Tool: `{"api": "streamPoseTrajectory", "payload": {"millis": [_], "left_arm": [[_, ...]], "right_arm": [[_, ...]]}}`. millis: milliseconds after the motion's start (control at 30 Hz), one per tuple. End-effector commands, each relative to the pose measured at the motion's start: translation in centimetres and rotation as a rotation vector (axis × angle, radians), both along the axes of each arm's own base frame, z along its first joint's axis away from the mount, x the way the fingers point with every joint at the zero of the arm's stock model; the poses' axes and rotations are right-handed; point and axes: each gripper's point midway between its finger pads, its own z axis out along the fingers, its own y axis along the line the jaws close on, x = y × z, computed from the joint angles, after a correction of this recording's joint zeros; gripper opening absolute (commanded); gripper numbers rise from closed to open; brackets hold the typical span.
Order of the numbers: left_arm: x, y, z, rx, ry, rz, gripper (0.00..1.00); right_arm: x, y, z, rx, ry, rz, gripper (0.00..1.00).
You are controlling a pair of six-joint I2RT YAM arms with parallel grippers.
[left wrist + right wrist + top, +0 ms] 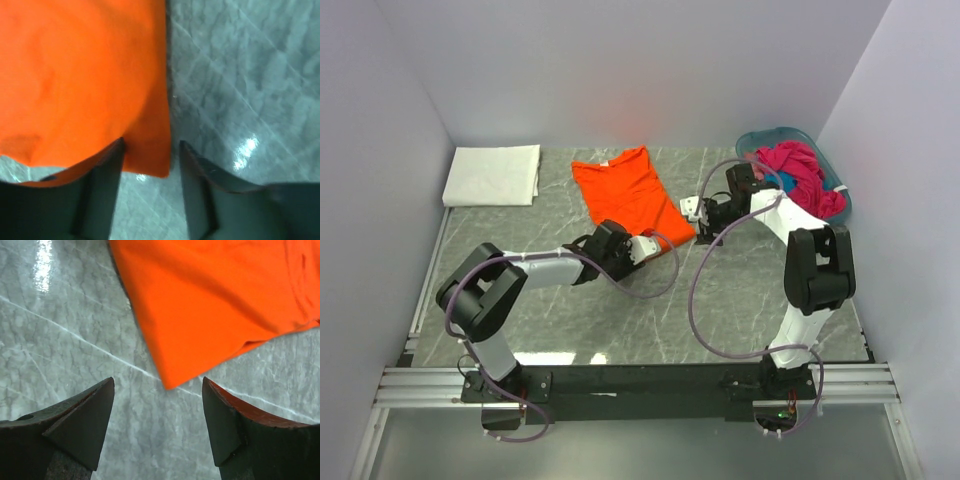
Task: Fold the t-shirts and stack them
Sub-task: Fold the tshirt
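my worktop (570,320) is glossy grey with white marble veining, and a bright glare streak (44,265) lies on it. plain pale walls close it in: back wall (640,70), left wall (370,180), right wall (910,230). an aluminium rail (420,385) runs along its near edge.

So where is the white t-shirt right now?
In the top view the white t-shirt lies folded in the far-left corner, left of the orange t-shirt.
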Motion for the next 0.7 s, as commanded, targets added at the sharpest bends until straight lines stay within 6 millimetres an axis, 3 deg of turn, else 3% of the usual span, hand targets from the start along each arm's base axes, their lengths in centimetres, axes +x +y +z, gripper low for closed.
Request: {"api": "streamPoseTrajectory", "payload": {"millis": [0,167,200,233,333,667], "left_arm": [[0.8,1.0,-0.3,0.066,-0.016,0.061,0.47],[0.7,2.4,-1.3,0.098,-0.024,0.126,0.32],[0.7,2.6,-1.6,0.113,-0.028,0.135,0.26],[0.8,2.6,-1.6,0.113,-0.032,0.142,0.14],[1.0,2.2,-1.1,0.083,-0.042,0.149,0.01],[0.0,1.7,0.3,0.015,-0.048,0.124,0.01]], "right_arm": [[0.4,1.1,1.8,0.011,-0.140,0.042,0.77],[-0.7,1.9,0.5,-0.041,-0.176,0.105,0.79],[-0.8,2.1,0.2,-0.053,-0.178,0.124,0.79],[-0.9,2.1,-0.1,-0.062,-0.181,0.130,0.79],[-0.9,2.8,-1.1,-0.097,-0.204,0.150,0.78],[1.6,3.9,-3.5,-0.170,-0.233,0.118,0.76]]}}
